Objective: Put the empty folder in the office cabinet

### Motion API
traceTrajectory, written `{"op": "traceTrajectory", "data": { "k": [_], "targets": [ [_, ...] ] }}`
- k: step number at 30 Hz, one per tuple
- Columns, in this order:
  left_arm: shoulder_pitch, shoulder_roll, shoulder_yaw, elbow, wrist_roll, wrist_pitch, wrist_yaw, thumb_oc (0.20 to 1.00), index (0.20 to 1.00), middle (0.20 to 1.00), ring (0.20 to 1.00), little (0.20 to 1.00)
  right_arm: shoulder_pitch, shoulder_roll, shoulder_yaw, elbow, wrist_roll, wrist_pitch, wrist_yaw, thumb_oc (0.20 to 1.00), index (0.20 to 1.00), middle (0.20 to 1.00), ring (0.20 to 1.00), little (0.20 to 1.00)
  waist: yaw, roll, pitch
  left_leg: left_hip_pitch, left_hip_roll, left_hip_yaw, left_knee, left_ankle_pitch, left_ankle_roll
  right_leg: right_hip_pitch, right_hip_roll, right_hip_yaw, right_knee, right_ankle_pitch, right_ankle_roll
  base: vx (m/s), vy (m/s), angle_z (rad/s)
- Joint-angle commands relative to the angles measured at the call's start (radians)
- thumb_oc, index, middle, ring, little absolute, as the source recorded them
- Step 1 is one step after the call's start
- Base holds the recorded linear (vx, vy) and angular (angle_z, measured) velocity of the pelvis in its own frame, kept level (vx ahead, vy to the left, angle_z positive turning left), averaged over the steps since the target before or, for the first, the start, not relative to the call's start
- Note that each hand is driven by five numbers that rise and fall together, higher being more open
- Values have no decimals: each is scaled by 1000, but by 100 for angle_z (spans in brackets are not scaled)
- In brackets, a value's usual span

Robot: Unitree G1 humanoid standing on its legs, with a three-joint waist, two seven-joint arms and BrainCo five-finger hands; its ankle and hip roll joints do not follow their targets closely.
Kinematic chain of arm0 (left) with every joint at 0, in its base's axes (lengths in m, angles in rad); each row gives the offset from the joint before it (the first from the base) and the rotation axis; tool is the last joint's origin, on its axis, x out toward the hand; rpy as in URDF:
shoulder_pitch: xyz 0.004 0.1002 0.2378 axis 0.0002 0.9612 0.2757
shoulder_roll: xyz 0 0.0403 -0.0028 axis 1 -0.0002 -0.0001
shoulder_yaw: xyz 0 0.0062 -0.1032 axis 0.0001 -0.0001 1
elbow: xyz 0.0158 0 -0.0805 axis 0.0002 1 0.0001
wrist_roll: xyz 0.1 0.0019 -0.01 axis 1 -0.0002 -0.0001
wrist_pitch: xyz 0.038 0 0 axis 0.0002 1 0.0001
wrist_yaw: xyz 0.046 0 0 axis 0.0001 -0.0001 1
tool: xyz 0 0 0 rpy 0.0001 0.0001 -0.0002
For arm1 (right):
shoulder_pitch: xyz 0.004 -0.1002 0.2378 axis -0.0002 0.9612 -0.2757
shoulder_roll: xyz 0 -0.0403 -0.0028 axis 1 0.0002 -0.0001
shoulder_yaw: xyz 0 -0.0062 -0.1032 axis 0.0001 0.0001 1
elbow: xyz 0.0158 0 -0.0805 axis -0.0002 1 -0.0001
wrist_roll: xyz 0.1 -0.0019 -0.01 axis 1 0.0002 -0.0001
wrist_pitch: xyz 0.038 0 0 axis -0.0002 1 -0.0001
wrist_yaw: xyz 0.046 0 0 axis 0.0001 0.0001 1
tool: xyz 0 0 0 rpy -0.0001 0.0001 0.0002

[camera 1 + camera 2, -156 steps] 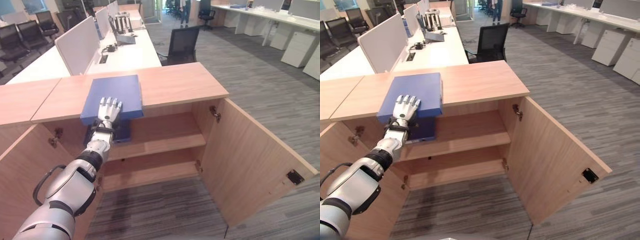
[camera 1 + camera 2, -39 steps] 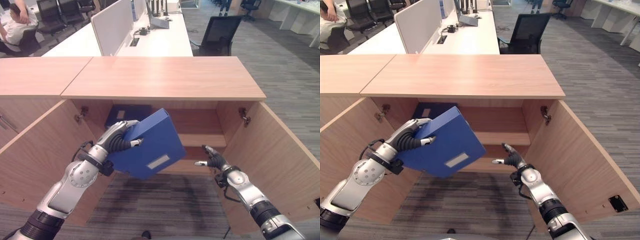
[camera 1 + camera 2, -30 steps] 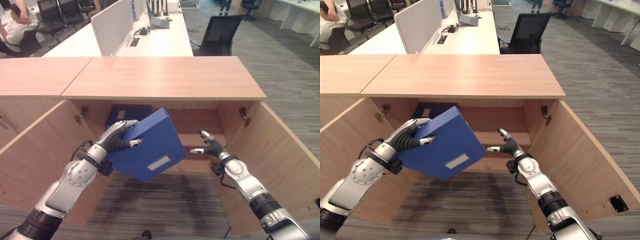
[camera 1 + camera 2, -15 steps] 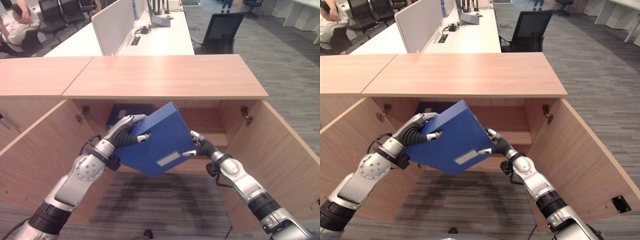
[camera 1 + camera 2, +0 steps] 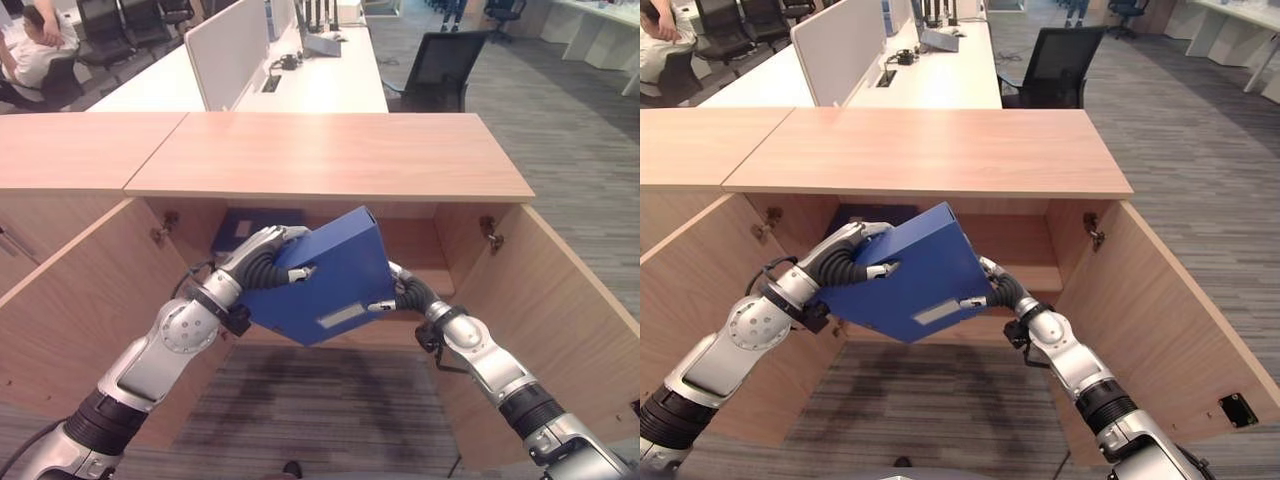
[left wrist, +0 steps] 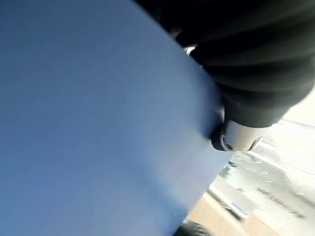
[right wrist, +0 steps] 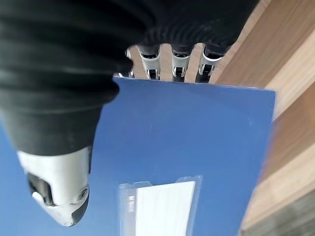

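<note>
Folder (image 5: pixel 325 285): stiff, probably light, smooth-faced. Left hand (image 5: pixel 268 262) curled round its edge; right hand (image 5: pixel 998 290) pinches the opposite edge.

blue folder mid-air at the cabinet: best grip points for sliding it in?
Grip the blue folder by its two opposite edges, as now: left hand on its upper left edge, right hand on its right edge. It's flat and tilted, spine label facing outward.

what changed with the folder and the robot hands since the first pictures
The left robot hand took the blue folder off the cabinet top and brought it down, tilted, before the open shelves. The right robot hand came in and now grips its other edge. The cabinet doors stayed open; another folder stayed inside.
</note>
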Motion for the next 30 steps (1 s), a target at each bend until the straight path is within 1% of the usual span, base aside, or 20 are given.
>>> {"op": "traceTrajectory", "data": {
  "k": [1, 3, 12, 14, 16, 17, 18, 19, 20, 21, 23, 24, 28, 29, 30],
  "targets": [
    [-170, -17, -52, -80, -180, -103, -16, 200, 200, 200, 200, 200, -194, 31, 93, 12, 13, -85, 13, 1000, 1000, 1000, 1000, 1000, -14, -42, -22, 51, -36, -25, 4, -150, 15, -23, 17, 59, 1, -15, 0, 0, 0, 0],
    [-179, -13, -62, -83, -204, -104, -22, 200, 200, 200, 200, 200, -207, 28, 99, 20, 13, -85, 14, 1000, 1000, 1000, 1000, 1000, -13, -43, -22, 52, -36, -25, 4, -150, 15, -23, 17, 59, 1, -15, 0, 0, 0, 0],
    [-258, -6, -139, -99, -419, -103, -67, 200, 200, 200, 200, 200, -323, 48, 185, 115, -13, -89, 15, 1000, 1000, 1000, 1000, 1000, -7, -45, -27, 56, -36, -31, 4, -147, 13, -17, 20, 57, 1, -15, -1, 0, 0, 0],
    [-269, -7, -142, -103, -438, -104, -68, 200, 200, 200, 200, 200, -337, 54, 199, 129, -6, -92, 19, 1000, 1000, 1000, 1000, 1000, -5, -45, -27, 56, -36, -31, 4, -146, 13, -16, 21, 57, 1, -15, -2, 0, 0, 0],
    [-313, -12, -155, -95, -430, -113, -56, 200, 200, 200, 200, 200, -350, 77, 221, 135, 44, -94, 43, 1000, 1000, 1000, 1000, 1000, -3, -46, -27, 56, -35, -32, 4, -144, 11, -16, 22, 58, 1, -15, -3, 0, 0, 0],
    [-314, -12, -156, -94, -430, -113, -55, 200, 200, 200, 200, 200, -351, 76, 221, 136, 44, -94, 43, 790, 790, 790, 790, 790, -3, -46, -27, 56, -35, -32, 4, -144, 11, -16, 22, 57, 1, -15, -3, 0, 0, 0],
    [-335, -21, -161, -86, -420, -114, -53, 200, 200, 200, 200, 200, -344, 98, 231, 138, 110, -89, 73, 316, 316, 316, 316, 316, -3, -47, -28, 56, -35, -32, 4, -143, 11, -16, 22, 57, 1, -14, -3, 0, 0, 0],
    [-349, -29, -168, -78, -414, -114, -52, 200, 200, 200, 200, 200, -345, 105, 235, 139, 138, -87, 87, 200, 200, 200, 200, 200, -2, -49, -27, 55, -35, -33, 4, -142, 10, -16, 22, 55, 1, -14, -3, 0, 0, 0],
    [-350, -30, -169, -78, -414, -114, -51, 200, 200, 200, 200, 200, -345, 105, 235, 139, 138, -87, 87, 200, 200, 200, 200, 200, -2, -49, -27, 55, -35, -33, 4, -142, 10, -16, 22, 55, 1, -14, -3, 0, 0, 0],
    [-370, -53, -175, -67, -400, -113, -51, 200, 200, 200, 200, 200, -326, 131, 245, 120, 237, -75, 130, 200, 200, 200, 200, 200, -2, -49, -26, 55, -35, -33, 4, -141, 9, -16, 22, 55, 1, -15, -4, 0, 0, 0],
    [-379, -97, -175, -38, -375, -110, -54, 200, 200, 200, 200, 200, -294, 166, 255, 119, 329, -65, 163, 200, 200, 200, 200, 200, -2, -49, -24, 54, -35, -33, 4, -139, 9, -17, 21, 53, 1, -13, -4, 0, 0, 0],
    [-379, -98, -176, -38, -375, -110, -54, 200, 200, 200, 200, 200, -294, 165, 255, 119, 329, -66, 163, 200, 200, 200, 200, 200, -2, -49, -24, 54, -35, -33, 4, -139, 9, -17, 21, 53, 1, -13, -4, 0, 0, 0],
    [-350, -135, -158, -18, -353, -96, -78, 200, 200, 200, 200, 200, -242, 191, 279, 108, 372, -32, 232, 200, 200, 200, 200, 200, -2, -49, -24, 53, -34, -31, 4, -139, 7, -19, 20, 51, 1, -14, -5, 0, 0, 0],
    [-349, -136, -158, -18, -353, -96, -79, 319, 319, 319, 319, 319, -241, 191, 279, 107, 372, -32, 232, 200, 200, 200, 200, 200, -2, -49, -25, 53, -34, -31, 4, -139, 7, -19, 20, 51, 1, -14, -5, 0, 0, 0],
    [-349, -136, -158, -18, -353, -96, -79, 382, 382, 382, 382, 382, -241, 191, 279, 107, 372, -32, 232, 200, 200, 200, 200, 200, -2, -49, -25, 53, -34, -31, 4, -139, 7, -19, 20, 51, 1, -14, -5, 0, 0, 0]
  ]
}}
